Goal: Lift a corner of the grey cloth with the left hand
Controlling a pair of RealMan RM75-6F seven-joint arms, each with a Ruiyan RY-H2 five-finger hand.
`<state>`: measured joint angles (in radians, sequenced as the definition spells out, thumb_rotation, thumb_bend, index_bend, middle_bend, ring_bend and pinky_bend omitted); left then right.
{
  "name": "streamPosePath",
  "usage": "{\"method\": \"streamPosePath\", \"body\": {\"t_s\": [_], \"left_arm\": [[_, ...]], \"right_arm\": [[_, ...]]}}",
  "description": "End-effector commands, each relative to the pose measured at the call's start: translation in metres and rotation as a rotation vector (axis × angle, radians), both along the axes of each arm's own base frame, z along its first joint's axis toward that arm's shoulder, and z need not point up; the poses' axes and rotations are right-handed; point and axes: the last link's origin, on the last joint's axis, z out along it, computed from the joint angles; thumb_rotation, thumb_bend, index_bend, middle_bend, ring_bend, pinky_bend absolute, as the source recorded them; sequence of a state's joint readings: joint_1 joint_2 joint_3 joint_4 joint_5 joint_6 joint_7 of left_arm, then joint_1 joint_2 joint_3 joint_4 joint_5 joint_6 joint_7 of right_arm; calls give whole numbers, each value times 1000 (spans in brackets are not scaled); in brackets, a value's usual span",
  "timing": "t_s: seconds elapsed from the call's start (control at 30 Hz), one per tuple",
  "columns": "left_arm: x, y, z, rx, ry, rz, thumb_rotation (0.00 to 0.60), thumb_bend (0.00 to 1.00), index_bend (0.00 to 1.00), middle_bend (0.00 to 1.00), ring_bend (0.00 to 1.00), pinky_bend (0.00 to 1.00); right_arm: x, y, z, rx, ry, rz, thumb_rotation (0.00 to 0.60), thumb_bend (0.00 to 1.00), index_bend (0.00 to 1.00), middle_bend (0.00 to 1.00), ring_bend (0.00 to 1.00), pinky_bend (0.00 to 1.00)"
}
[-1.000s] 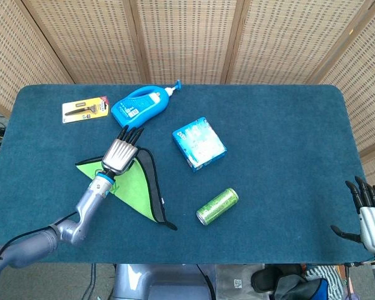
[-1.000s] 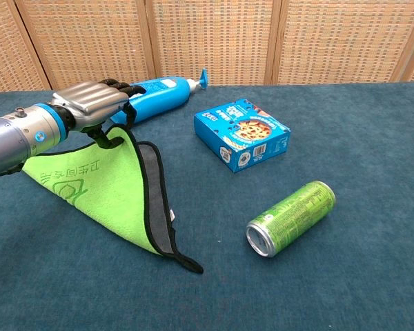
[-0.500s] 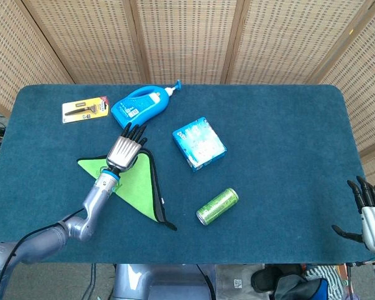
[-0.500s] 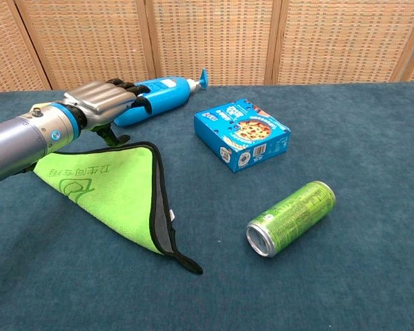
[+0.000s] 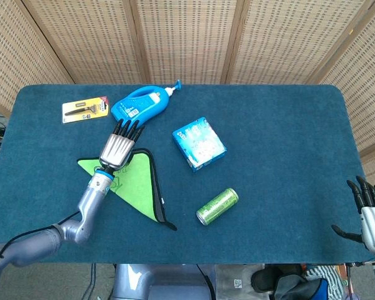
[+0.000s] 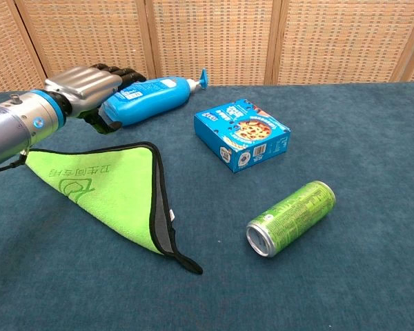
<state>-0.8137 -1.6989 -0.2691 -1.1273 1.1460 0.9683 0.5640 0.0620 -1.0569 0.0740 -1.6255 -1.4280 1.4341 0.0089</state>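
Note:
The cloth (image 5: pixel 134 181) lies flat on the blue table, folded into a triangle with its green side up and a grey strip (image 6: pixel 162 234) showing along its black-trimmed right edge. My left hand (image 5: pixel 119 149) hovers above the cloth's far corner with its fingers stretched toward the blue bottle. It holds nothing; in the chest view the left hand (image 6: pixel 90 86) is clear of the cloth (image 6: pixel 110 189). My right hand (image 5: pixel 370 215) hangs off the table's near right edge, fingers spread and empty.
A blue pump bottle (image 5: pixel 140 105) lies just beyond the left hand's fingertips. A blue box (image 5: pixel 199 143) sits mid-table, and a green can (image 5: pixel 217 206) lies on its side nearer the front. A carded razor pack (image 5: pixel 84 109) lies at the far left.
The left hand has let go of the cloth's corner and risen toward the bottle. The corner has dropped and the cloth now lies flat. The right hand has barely moved.

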Motion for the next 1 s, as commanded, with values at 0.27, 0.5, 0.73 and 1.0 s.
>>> {"method": "streamPosePath", "body": {"t_s": [0.27,0.5,0.73,1.0], "left_arm": [[-45,-93,81,-11,-108,103,600,426,0,0,0,0],[-78,-150,95,-38,-115,141,600,322,0,0,0,0],[-110,-204,106,51,-62,155,600,192,0,0,0,0],[-125,-230,110,58,-87,210,600,85,0,0,0,0]], "right_arm": [[-2,0,-4,28,37,-13,600,0,0,0,0,0],[1,1,-4,27,53,-6,600,0,0,0,0,0],[5,2,-5,20,63,12,600,0,0,0,0,0],[8,1,-7,23,75,21,600,0,0,0,0,0]]}}
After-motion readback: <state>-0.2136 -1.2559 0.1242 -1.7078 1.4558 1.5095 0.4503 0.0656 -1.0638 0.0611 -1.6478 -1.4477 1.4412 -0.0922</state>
